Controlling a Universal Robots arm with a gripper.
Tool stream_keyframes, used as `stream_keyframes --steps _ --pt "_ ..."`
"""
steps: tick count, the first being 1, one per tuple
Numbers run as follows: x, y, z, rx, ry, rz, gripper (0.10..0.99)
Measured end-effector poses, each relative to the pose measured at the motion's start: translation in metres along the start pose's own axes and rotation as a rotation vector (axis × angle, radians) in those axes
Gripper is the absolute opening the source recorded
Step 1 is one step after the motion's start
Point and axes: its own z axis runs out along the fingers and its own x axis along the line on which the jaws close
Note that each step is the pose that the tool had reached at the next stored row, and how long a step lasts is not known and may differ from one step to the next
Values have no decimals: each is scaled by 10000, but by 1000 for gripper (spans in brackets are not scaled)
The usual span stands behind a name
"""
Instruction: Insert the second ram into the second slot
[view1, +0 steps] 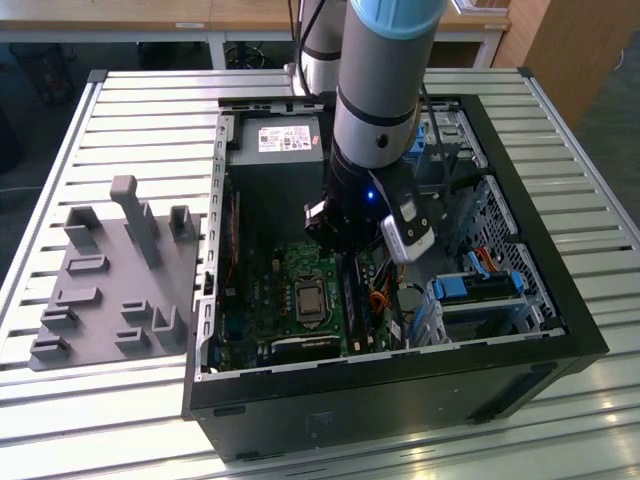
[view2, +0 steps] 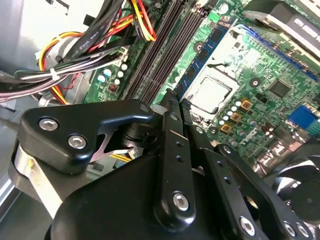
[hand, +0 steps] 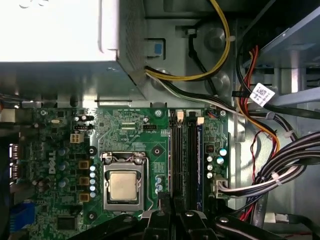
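My gripper (view1: 345, 248) is low inside the open computer case (view1: 400, 385), over the black memory slots (view1: 352, 290). In the second wrist view its black fingers (view2: 170, 130) are closed on a blue ram stick, which is between their tips. The blue ram stick (view2: 207, 55) is held on edge above the slots (view2: 160, 55), its near end in the fingertips. Whether it is the second ram, I cannot tell. The first wrist view has the gripper (hand: 171, 212) at the near end of the slots (hand: 176, 160).
A grey power supply (view1: 275, 150) fills the case's far end. Cable bundles (hand: 280, 170) run beside the slots. A drive cage with blue parts (view1: 480, 290) sits at the exterior view's right. A grey holder tray (view1: 110, 280) lies outside the case on the slatted table.
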Motion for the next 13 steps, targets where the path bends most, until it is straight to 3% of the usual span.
stream_keyframes --steps 8,13 --pt "-40 -2 122 1 52 5 137" --pt "-45 -2 138 -35 58 -151 137"
